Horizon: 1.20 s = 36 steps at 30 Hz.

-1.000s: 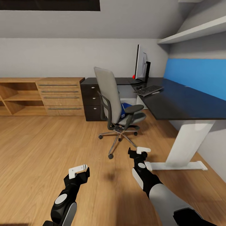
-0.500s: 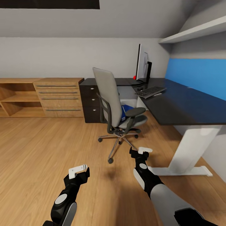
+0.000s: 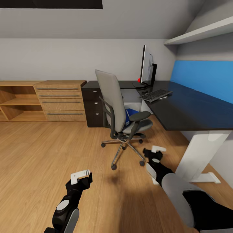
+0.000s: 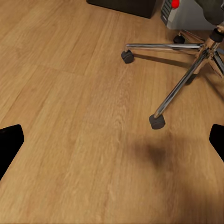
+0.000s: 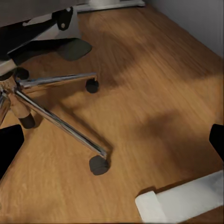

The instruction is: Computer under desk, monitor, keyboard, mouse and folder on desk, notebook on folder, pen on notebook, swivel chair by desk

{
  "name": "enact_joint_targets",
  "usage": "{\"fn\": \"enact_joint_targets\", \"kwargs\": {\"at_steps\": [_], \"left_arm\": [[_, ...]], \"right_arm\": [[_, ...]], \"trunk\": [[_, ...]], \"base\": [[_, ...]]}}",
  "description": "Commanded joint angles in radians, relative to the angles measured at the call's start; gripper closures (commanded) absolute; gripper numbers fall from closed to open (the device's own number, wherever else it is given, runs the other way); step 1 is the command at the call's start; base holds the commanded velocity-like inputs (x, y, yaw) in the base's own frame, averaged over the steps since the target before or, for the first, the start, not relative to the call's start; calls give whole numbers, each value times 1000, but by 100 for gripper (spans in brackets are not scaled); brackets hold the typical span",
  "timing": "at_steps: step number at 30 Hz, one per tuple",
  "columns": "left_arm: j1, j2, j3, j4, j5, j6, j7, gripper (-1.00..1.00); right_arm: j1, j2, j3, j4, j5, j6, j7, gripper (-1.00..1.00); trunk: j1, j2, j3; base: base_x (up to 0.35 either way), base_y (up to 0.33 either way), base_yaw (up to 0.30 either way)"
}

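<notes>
The grey swivel chair [image 3: 113,100] stands on the wood floor in front of the black desk [image 3: 191,108], its back toward me. A blue folder [image 3: 131,114] lies on its seat. On the desk, the monitor [image 3: 145,66] stands edge-on with the keyboard [image 3: 155,94] in front of it. A light grey box, the computer [image 4: 184,16], sits behind the chair's chrome base [image 4: 179,84]. My left gripper [image 3: 81,176] [image 4: 112,142] hangs open over bare floor. My right gripper [image 3: 156,152] [image 5: 112,142] is open near the chair's casters [image 5: 99,164]. Mouse, notebook and pen cannot be made out.
A wooden cabinet with bar handles [image 3: 61,100] and open shelves [image 3: 16,103] line the back wall at left. The desk's white leg [image 3: 200,149] and foot [image 5: 182,200] stand close to my right arm. A wall shelf [image 3: 200,32] and blue panel [image 3: 207,79] hang above the desk.
The view has crept forward toward the chair. My right gripper has swung to the right and a little away from me, toward the desk leg. The left gripper holds its place.
</notes>
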Motion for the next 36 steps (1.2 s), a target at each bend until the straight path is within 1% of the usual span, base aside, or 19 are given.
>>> {"fn": "enact_joint_targets", "kwargs": {"at_steps": [1,3,9,16,22,27,36], "left_arm": [[-1,0,-1,-1,10,2,9,-100],[-1,0,-2,-1,10,2,9,-100],[-1,0,-1,0,10,3,8,-100],[-1,0,-1,0,10,3,8,-100],[-1,0,-2,0,9,3,9,-100],[-1,0,-2,0,11,3,9,-100],[2,0,-1,2,10,3,9,-100]], "right_arm": [[-5,-2,3,5,-18,-2,-1,-100],[-14,-1,-2,17,-52,-2,4,-100],[-18,2,-7,27,-77,-10,5,-100],[-18,2,-8,37,-81,-17,6,-100],[-18,2,-8,39,-81,-34,6,-100],[-18,1,-8,39,-81,-54,5,-100],[-18,1,-8,39,-81,-61,5,-100]], "trunk": [[0,0,-1],[0,0,-1],[0,0,-1],[0,0,-1],[0,0,-1],[0,0,-1],[0,0,-1]], "base": [[0,0,0],[90,0,0],[248,0,0],[292,0,0],[116,0,0],[228,-53,0],[159,-49,0]]}}
